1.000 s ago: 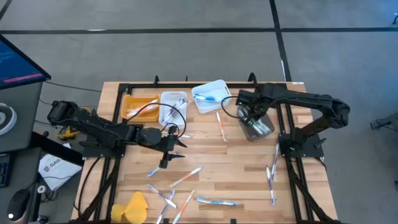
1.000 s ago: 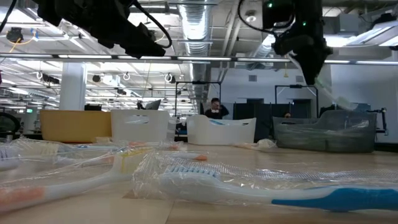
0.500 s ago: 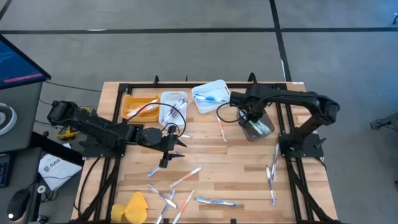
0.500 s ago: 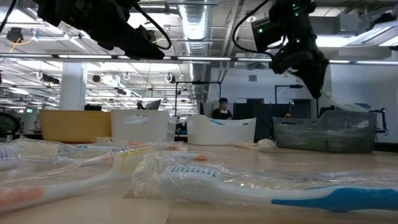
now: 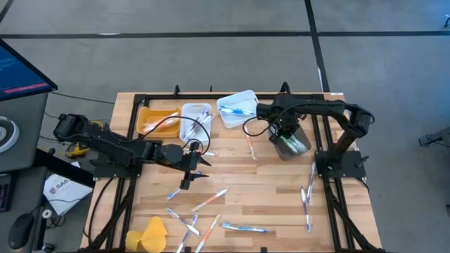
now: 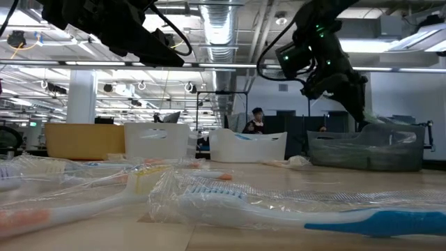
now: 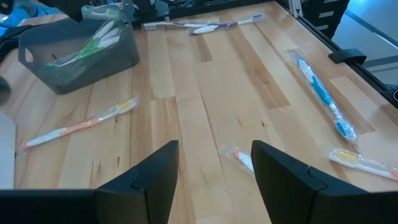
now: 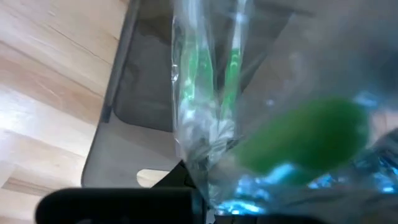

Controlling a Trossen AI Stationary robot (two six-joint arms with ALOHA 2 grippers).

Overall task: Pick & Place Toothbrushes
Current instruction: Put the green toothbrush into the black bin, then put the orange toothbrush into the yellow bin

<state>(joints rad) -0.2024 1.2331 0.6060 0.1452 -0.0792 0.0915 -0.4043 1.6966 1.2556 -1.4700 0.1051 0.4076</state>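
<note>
Wrapped toothbrushes lie scattered flat on the wooden table, for instance an orange one (image 5: pixel 211 202), a blue one (image 5: pixel 245 227) and a pair at the right (image 5: pixel 306 197). My right gripper (image 5: pixel 283 132) hangs over the grey bin (image 5: pixel 290 145), shut on a clear-wrapped green toothbrush (image 8: pixel 205 93). In the low view it (image 6: pixel 357 104) points down just above the bin's rim (image 6: pixel 366 129). My left gripper (image 7: pixel 214 174) hovers open above the table's middle, with a small toothbrush (image 7: pixel 241 157) on the wood ahead of it. My right gripper pinches the clear wrapper's near end (image 8: pixel 200 174) between its two fingers, coming steeply from above. The wrapped green toothbrush hangs below the fingers, reaching down into the grey bin; whether its lower end rests on the bin's floor I cannot tell.
An orange bin (image 5: pixel 156 119), a white bin (image 5: pixel 195 121) and a tilted white tray (image 5: pixel 238 107) stand along the far edge. A yellow lump (image 5: pixel 150 234) lies at the near left corner. An orange toothbrush (image 5: pixel 249 144) lies left of the grey bin.
My right gripper has sunk toward the grey bin and tipped to point less steeply down, staying shut on the wrapped toothbrush, which has gone down with it into the bin.
</note>
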